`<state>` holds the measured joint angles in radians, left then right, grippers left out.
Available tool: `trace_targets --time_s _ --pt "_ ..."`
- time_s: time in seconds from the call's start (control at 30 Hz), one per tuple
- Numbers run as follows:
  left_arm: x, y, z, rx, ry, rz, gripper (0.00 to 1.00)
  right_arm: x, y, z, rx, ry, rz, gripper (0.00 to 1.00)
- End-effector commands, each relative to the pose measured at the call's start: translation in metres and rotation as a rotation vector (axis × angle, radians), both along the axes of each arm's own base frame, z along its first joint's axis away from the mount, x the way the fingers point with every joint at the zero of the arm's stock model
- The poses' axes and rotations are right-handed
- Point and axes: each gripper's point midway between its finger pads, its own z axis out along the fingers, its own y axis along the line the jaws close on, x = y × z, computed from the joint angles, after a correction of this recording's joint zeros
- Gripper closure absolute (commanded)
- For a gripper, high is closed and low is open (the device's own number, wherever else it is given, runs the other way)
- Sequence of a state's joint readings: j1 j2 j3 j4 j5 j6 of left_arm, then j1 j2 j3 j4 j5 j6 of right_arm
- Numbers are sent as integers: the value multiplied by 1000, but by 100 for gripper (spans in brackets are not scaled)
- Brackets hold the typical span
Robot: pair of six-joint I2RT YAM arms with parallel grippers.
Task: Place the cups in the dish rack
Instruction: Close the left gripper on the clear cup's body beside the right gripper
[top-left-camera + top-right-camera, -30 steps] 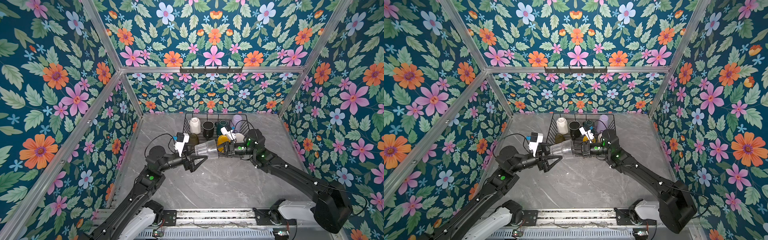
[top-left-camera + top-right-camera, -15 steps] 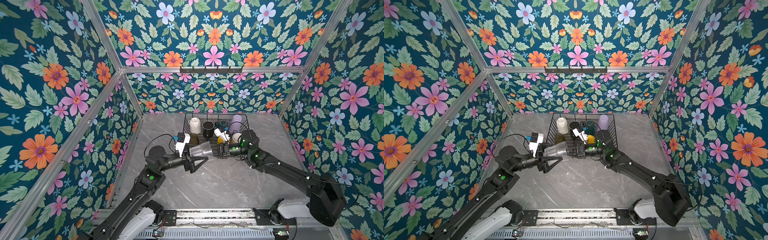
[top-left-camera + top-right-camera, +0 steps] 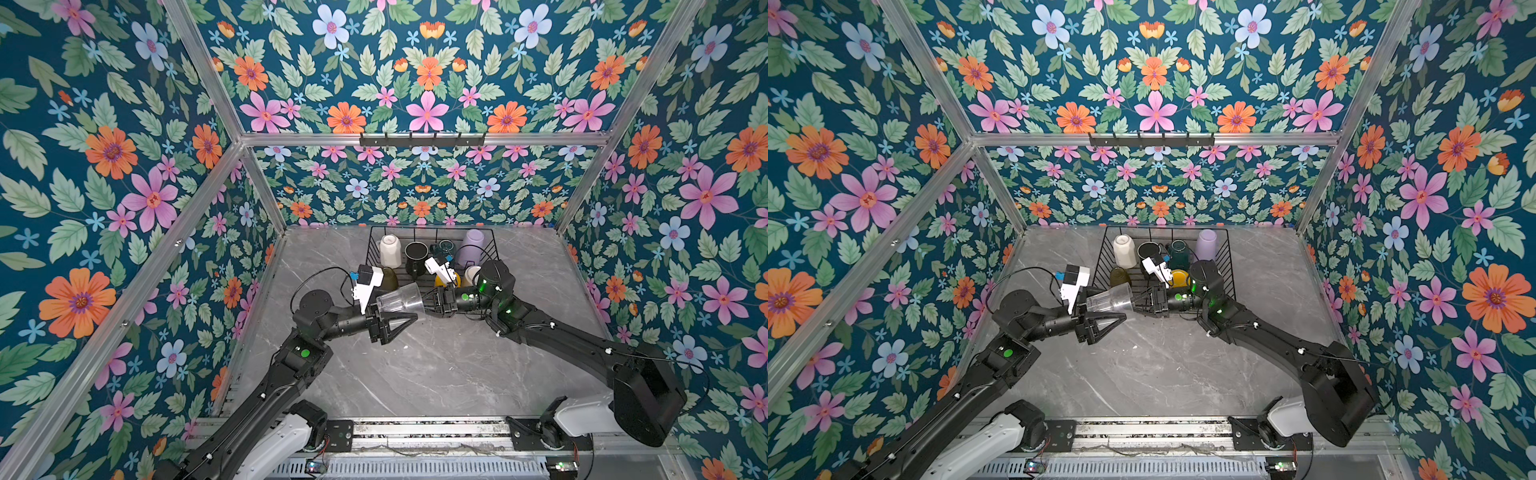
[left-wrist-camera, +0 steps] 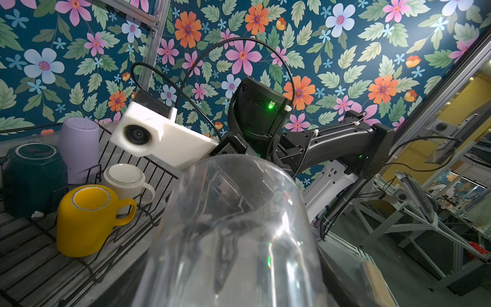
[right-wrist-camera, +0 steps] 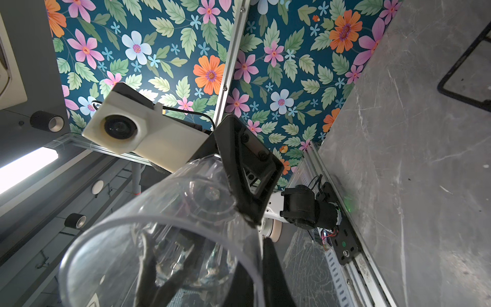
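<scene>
The clear glass tumbler point(image 3: 401, 298) lies sideways in the air just before the black wire dish rack point(image 3: 432, 228), rim pinched in my right gripper point(image 3: 424, 300), base pointing into my left gripper point(image 3: 397, 307), its wide jaws astride it, gripping or not I cannot tell.

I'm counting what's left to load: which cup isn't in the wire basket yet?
The clear glass tumbler, held sideways in the air just in front of the dish rack. Every other cup already sits inside it.
</scene>
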<state>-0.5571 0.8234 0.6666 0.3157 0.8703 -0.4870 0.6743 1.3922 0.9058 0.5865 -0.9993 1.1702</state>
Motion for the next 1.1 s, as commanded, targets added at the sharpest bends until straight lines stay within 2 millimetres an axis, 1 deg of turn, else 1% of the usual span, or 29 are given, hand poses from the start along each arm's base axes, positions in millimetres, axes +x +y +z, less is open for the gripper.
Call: trace_targets --time_s 0.0,0.17,0.37,0.47,0.6,0.63,0.73,0.83,0.93,1.07 --pt "0 0 6 -11 -35 4 25 -3 0 12 40 -47 17 100" --pt "0 1 8 -16 -40 14 50 -3 0 10 32 -43 4 99" --pt "0 5 12 -21 -53 43 79 -1 -1 8 22 -39 -15 84" --pt "0 7 14 -23 -59 54 88 -1 -1 8 20 -38 -17 78" --pt "0 9 17 -29 -66 66 98 -1 -2 8 11 -37 -24 65" --pt "0 9 18 -30 -69 69 100 0 -3 8 8 -38 -29 63" --pt "0 10 19 -29 -70 77 100 1 -6 5 -15 -39 -51 56" --pt "2 10 19 -24 -65 87 100 9 -17 0 -49 -38 -109 51" --pt "4 11 18 -18 -59 96 100 19 -34 -8 -107 -54 -200 46" --pt "6 12 17 -7 -50 112 100 35 -71 -32 -334 -124 -407 36"
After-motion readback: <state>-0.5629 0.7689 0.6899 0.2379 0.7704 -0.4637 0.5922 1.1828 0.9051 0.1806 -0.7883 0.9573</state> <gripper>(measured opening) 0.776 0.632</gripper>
